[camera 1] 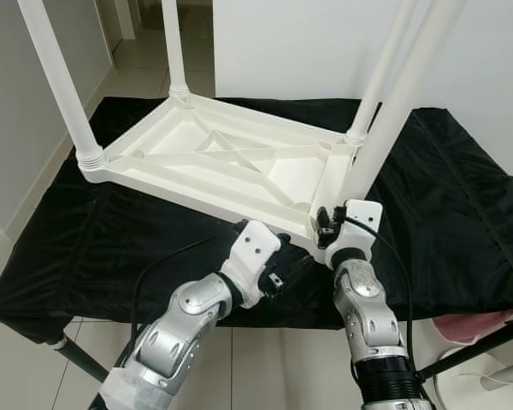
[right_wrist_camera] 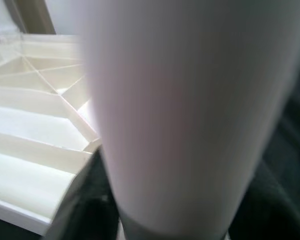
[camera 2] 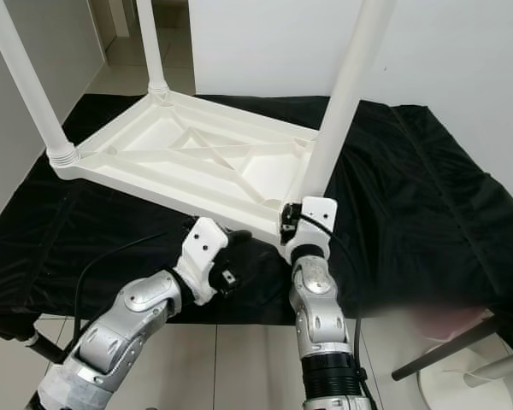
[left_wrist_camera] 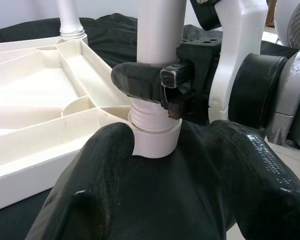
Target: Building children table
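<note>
A white plastic children's tabletop (camera 1: 231,162) lies upside down on a table covered with a black cloth (camera 1: 462,213), filling the upper middle of the head view. Its ribbed underside faces up, crossed by diagonal braces. Four white legs rise from its corners: a far-left leg (camera 1: 173,43) at the top centre, a near-left leg (camera 1: 58,81) at the upper left, a far-right leg (camera 1: 383,73) at the upper right, and a near-right leg (camera 1: 393,111) leaning slightly as it runs up and out of the frame to the upper right.

The right end effector (camera 1: 327,224), on a silver arm coming up from the bottom right of the frame, is open around the base of the near-right leg where it meets the corner socket (left_wrist_camera: 154,137). In the left wrist view one black finger (left_wrist_camera: 140,80) reaches across the front of the leg, just above its threaded collar. The right wrist view is blurred, with the white leg close in front of the lens and the ribbed underside to the left of the frame.

The left end effector (camera 1: 292,266), at the lower centre, sits against the near edge of the tabletop, just left of that same corner. Its two black fingers (left_wrist_camera: 90,185) are spread wide, on either side of the socket, and hold nothing.

At the bottom right, beside the table, a pink cloth (camera 1: 470,326) is partly in view.
</note>
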{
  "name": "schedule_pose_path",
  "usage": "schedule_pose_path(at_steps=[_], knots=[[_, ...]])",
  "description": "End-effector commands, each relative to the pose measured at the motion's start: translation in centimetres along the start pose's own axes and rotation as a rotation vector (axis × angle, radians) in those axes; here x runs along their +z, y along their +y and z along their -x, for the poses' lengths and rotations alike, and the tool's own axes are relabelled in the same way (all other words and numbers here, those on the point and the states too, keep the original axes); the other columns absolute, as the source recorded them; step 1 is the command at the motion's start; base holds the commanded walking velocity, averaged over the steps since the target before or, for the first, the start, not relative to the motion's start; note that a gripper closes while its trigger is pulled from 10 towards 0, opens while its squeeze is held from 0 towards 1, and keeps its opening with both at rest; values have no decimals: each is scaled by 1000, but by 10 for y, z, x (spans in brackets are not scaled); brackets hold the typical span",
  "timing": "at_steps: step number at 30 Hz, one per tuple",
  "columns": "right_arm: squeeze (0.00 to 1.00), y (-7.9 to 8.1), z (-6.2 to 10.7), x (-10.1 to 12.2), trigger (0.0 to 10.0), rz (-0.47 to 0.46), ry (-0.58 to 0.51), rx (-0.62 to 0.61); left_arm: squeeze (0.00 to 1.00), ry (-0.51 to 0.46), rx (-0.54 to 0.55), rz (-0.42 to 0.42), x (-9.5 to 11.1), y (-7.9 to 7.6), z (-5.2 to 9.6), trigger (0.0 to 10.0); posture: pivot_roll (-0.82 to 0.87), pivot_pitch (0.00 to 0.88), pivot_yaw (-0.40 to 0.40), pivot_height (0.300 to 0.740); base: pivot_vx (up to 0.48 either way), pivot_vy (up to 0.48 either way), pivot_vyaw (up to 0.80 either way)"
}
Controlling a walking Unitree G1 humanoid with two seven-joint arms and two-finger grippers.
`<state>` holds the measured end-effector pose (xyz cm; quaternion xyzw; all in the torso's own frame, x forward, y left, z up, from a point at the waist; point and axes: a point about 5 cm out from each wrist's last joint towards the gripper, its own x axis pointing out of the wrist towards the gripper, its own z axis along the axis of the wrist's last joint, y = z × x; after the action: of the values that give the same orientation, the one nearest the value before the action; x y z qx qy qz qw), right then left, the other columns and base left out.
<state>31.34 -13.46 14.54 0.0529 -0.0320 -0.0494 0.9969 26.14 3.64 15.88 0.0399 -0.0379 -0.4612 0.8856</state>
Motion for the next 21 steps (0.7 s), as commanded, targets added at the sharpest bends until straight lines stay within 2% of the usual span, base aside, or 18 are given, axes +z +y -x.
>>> schedule_pose_path(at_steps=[1, 5, 7, 8, 9, 12, 17, 19, 20, 21], knots=[[1000, -7, 1, -6, 10000, -16, 24, -16, 0, 13, -9, -2, -5, 1, 3, 10000, 13, 46, -41, 740, 0, 0, 0], [1000, -6, -1, -3, 10000, -6, 16, 76, 0, 16, 1, -5, -6, 2, 5, 10000, 12, 40, -48, 740, 0, 0, 0], [1000, -8, -4, -4, 10000, 8, 41, 175, 0, 12, 6, -8, -6, 3, 3, 10000, 10, 28, -56, 740, 0, 0, 0], [0, -8, -5, -3, 10000, 24, 46, 222, 0, 10, 6, -8, -6, 3, 2, 10000, 9, 22, -58, 740, 0, 0, 0], [0, -8, -5, -3, 10000, 24, 46, 222, 0, 10, 6, -8, -6, 3, 2, 10000, 9, 22, -58, 740, 0, 0, 0], [0, -13, -9, 2, 10000, 57, 42, 345, 0, 9, 2, -17, -5, 4, 0, 10000, 6, 14, -60, 740, 0, 0, 0], [0, -19, -12, 7, 10000, 100, 32, 438, 0, 6, 1, -21, -5, 4, -2, 10000, -1, 8, -59, 740, 0, 0, 0], [0, -22, -14, 9, 10000, 147, 38, 570, 0, 4, -3, -24, -5, 2, -3, 10000, -2, 8, -57, 740, 0, 0, 0], [0, -22, -14, 9, 10000, 147, 38, 570, 0, 4, -3, -24, -5, 2, -3, 10000, -2, 8, -57, 740, 0, 0, 0], [0, -23, -15, 8, 10000, 164, 53, 637, 0, 3, -8, -23, -5, 2, -3, 10000, -7, 10, -51, 740, 0, 0, 0]])
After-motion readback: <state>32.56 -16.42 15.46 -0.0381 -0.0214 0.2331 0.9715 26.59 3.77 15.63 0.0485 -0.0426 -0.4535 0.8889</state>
